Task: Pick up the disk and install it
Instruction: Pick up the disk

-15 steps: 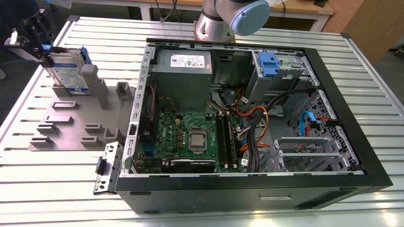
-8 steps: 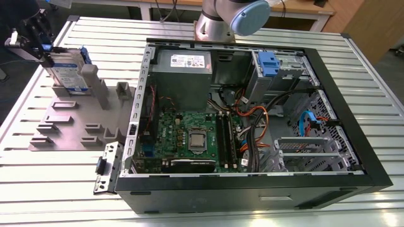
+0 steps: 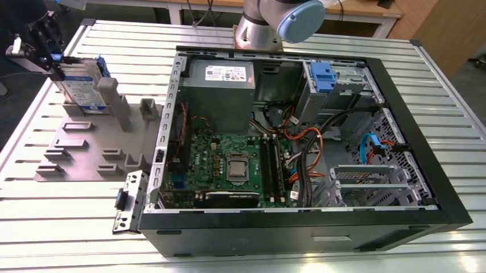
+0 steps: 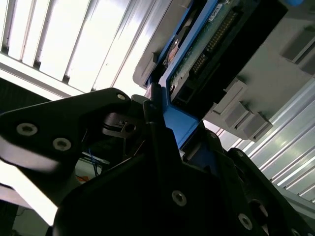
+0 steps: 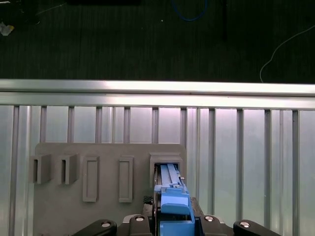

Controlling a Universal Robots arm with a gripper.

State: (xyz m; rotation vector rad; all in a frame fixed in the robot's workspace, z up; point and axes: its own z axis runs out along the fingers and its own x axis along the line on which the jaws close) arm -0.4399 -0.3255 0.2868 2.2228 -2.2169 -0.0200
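Observation:
The disk (image 3: 79, 86), a silver-grey drive with a white-and-blue label in a blue carrier, stands on edge in a slot at the far corner of the grey holder block (image 3: 83, 149), at the exterior view's left. My gripper (image 3: 59, 67) comes down on its upper edge and is opening around it. In the first wrist view the disk's blue carrier (image 5: 172, 199) sits between the finger bases, above its slot. The second wrist view has the disk's circuit-board side (image 4: 209, 42), with the black fingers (image 4: 153, 110) at the blue frame.
An open black computer case (image 3: 304, 230) lies on the slatted metal table (image 3: 45, 227), at the exterior view's right of the holder block. Inside are a motherboard (image 3: 227, 165), a grey power supply (image 3: 220, 74), cables and a drive cage with a lone blue bracket (image 3: 322, 77). The arm's base (image 3: 262, 25) stands behind the case.

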